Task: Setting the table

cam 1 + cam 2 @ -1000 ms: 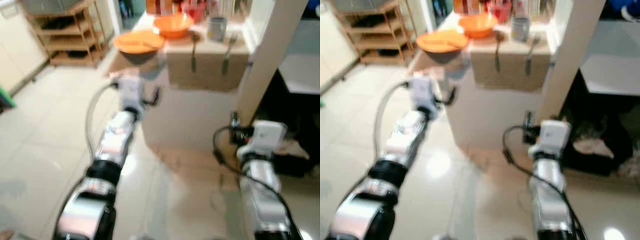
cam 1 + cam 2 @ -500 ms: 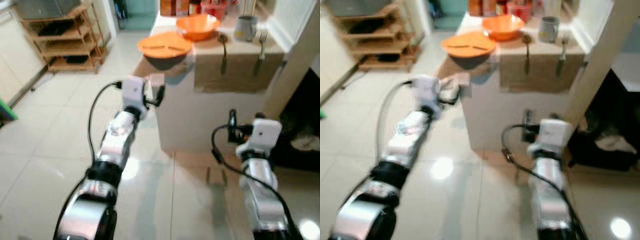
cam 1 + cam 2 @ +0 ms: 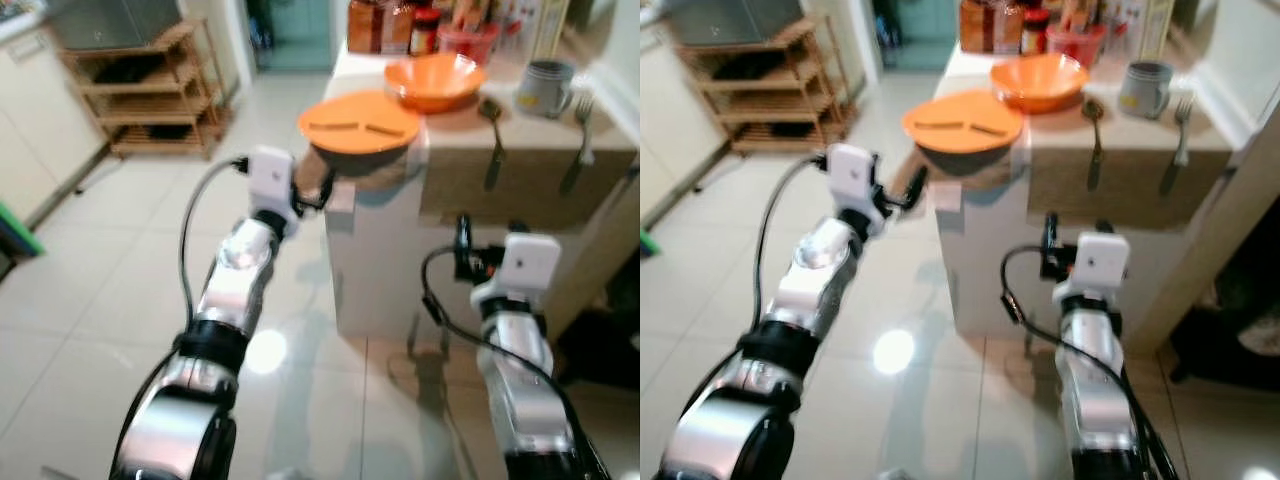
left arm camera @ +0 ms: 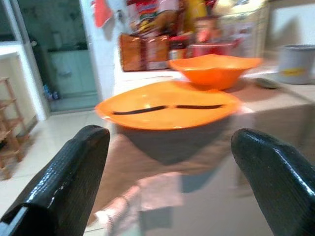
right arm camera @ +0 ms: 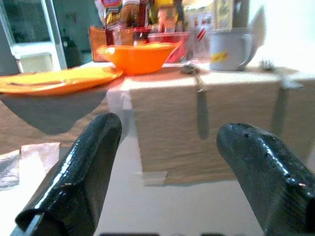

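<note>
An orange plate (image 3: 360, 122) lies on the near left corner of a white counter (image 3: 380, 260), overhanging its edge. Behind the plate stands an orange bowl (image 3: 435, 80). A grey mug (image 3: 545, 88), a spoon (image 3: 493, 140) and a fork (image 3: 578, 140) rest on a beige cloth (image 3: 520, 175) that hangs over the front. My left gripper (image 3: 318, 186) is raised just below and left of the plate's rim; its open fingers (image 4: 74, 167) frame the plate (image 4: 167, 105). My right gripper (image 3: 463, 245) is lower, before the counter's front, and its fingers (image 5: 88, 162) stand open with nothing between them.
A wooden shelf rack (image 3: 140, 85) stands at the far left on the tiled floor (image 3: 90, 290). Jars and bottles (image 3: 400, 20) crowd the back of the counter. A white wall (image 3: 1250, 60) rises at the right, with a dark space (image 3: 1230, 350) low beside it.
The whole view has shifted as I came closer to the counter. My left gripper now sits nearer the plate's rim. The picture is sharper than before.
</note>
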Robot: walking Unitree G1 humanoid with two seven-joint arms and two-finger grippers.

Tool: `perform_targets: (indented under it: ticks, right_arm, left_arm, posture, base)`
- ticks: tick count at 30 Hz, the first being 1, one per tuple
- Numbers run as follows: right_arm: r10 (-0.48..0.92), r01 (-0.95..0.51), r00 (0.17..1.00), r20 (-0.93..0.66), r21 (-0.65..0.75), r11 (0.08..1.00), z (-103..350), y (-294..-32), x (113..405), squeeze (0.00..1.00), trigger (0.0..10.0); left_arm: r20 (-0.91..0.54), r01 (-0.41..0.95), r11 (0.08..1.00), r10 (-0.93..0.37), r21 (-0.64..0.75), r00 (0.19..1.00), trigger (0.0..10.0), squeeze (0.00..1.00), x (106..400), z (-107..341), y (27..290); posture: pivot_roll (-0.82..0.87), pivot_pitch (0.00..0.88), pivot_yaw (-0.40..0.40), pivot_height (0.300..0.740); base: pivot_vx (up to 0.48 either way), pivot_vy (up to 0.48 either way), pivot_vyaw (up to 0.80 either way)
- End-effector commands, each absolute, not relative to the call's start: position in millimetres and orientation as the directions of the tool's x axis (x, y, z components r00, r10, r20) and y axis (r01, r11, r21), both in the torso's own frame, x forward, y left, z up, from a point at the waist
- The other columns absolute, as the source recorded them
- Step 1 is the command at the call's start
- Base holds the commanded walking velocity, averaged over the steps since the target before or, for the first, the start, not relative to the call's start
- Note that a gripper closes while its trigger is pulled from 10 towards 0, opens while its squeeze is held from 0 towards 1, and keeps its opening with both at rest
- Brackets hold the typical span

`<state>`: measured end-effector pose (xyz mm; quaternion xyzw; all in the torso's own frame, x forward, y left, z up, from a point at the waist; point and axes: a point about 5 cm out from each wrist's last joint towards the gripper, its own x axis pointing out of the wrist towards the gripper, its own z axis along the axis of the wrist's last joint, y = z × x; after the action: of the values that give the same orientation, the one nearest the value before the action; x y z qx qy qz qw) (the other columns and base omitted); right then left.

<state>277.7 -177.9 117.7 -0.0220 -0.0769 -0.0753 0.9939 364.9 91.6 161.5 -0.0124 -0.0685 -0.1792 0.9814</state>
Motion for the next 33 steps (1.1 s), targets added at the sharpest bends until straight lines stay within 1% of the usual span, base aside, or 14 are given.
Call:
perform_targets:
  ticks: [1, 5, 8, 12, 16, 19, 28, 33]
  right_arm:
    - [-0.168, 0.178, 0.972, 0.163, -0.047, 0.983, 119, -186, 277, 0.0, 10.0]
    - [-0.165, 0.178, 0.969, 0.185, -0.053, 0.983, 124, -186, 277, 0.0, 10.0]
    - [-0.15, 0.17, 0.961, 0.233, -0.069, 0.983, 137, -183, 276, 0.0, 10.0]
    - [-0.149, 0.171, 0.955, 0.258, -0.066, 0.983, 146, -184, 273, 0.0, 10.0]
    - [-0.147, 0.17, 0.953, 0.267, -0.066, 0.983, 150, -184, 272, 0.0, 10.0]
    - [-0.143, 0.167, 0.953, 0.266, -0.068, 0.984, 150, -184, 271, 0.0, 10.0]
    - [-0.139, 0.16, 0.958, 0.252, -0.068, 0.985, 150, -182, 269, 0.0, 10.0]
    - [-0.135, 0.156, 0.96, 0.247, -0.067, 0.985, 149, -181, 269, 0.0, 10.0]
  left_arm:
    - [0.16, 0.383, 0.923, -0.38, 0.01, 0.911, 10.0, 0.0, 364, 167, 81]
    - [0.164, 0.381, 0.925, -0.377, 0.01, 0.912, 10.0, 0.0, 365, 168, 82]
    - [0.174, 0.373, 0.928, -0.369, 0.011, 0.913, 10.0, 0.0, 365, 170, 83]
    - [0.183, 0.363, 0.932, -0.358, 0.009, 0.916, 10.0, 0.0, 365, 172, 84]
    - [0.188, 0.368, 0.93, -0.366, 0.024, 0.912, 10.0, 0.0, 365, 174, 83]
    - [0.197, 0.345, 0.938, -0.341, 0.013, 0.919, 10.0, 0.0, 366, 176, 84]
    - [0.213, 0.277, 0.961, -0.271, 0.002, 0.939, 10.0, 0.0, 373, 188, 94]
    - [0.202, 0.268, 0.963, -0.263, 0.003, 0.943, 10.0, 0.0, 380, 195, 103]
  posture:
    - [-0.02, 0.0, 0.099, 0.74]
    - [-0.02, 0.0, 0.1, 0.74]
    - [-0.02, 0.0, 0.1, 0.74]
    - [-0.02, 0.0, 0.099, 0.74]
    - [-0.02, 0.0, 0.097, 0.74]
    - [-0.02, 0.0, 0.096, 0.74]
    - [-0.02, 0.0, 0.095, 0.74]
    - [-0.02, 0.0, 0.095, 0.74]
  base:
    - [0.48, 0.0, 0.0]
    - [0.48, 0.0, 0.0]
    - [0.48, 0.0, 0.0]
    - [0.48, 0.0, 0.0]
    - [0.48, 0.0, 0.0]
    - [0.432, 0.0, 0.0]
    - [0.0, 0.0, 0.0]
    - [0.0, 0.0, 0.0]
